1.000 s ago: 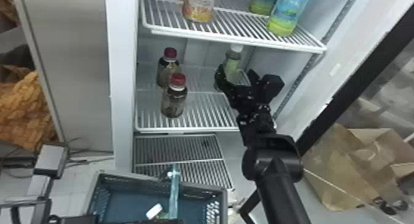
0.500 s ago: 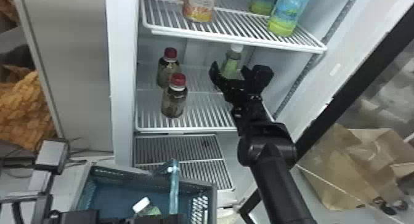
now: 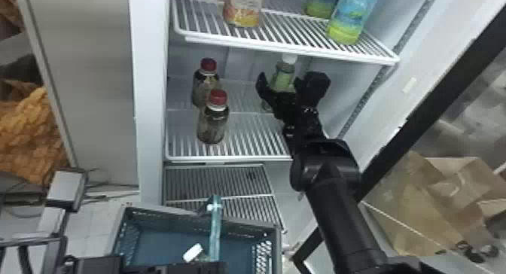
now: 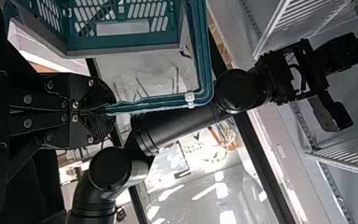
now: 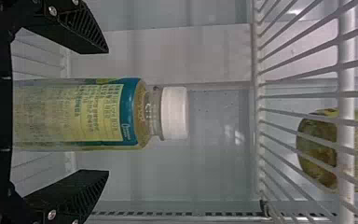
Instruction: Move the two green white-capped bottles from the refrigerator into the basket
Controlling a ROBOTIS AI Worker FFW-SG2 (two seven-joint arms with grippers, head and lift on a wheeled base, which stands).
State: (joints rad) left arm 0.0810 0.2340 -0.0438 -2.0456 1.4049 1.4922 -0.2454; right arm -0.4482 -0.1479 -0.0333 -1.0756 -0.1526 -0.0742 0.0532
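Observation:
In the head view my right gripper [image 3: 288, 83] is inside the refrigerator, open, its fingers on either side of a green white-capped bottle [image 3: 283, 74] standing on the middle shelf. The right wrist view has that bottle [image 5: 74, 114] lengthwise between the spread fingers of my right gripper [image 5: 108, 111], with gaps on both sides. At the bottom edge of the head view, my left gripper [image 3: 195, 268] is by the basket [image 3: 248, 223]. My left gripper [image 4: 106, 110] is shut on the teal basket handle [image 4: 158, 102] in its wrist view. A white-capped bottle [image 3: 192, 252] lies in the basket, partly hidden.
Two red-capped dark bottles [image 3: 213, 122] stand left on the same shelf. The upper shelf [image 3: 293, 47] holds several bottles just above the right gripper. The refrigerator's side wall rises on the right; a brown paper bag [image 3: 410, 213] sits outside.
My right gripper has shifted slightly left around the shelf bottle, its fingers still apart. The basket swung left, then came back right, with the left gripper still at its handle.

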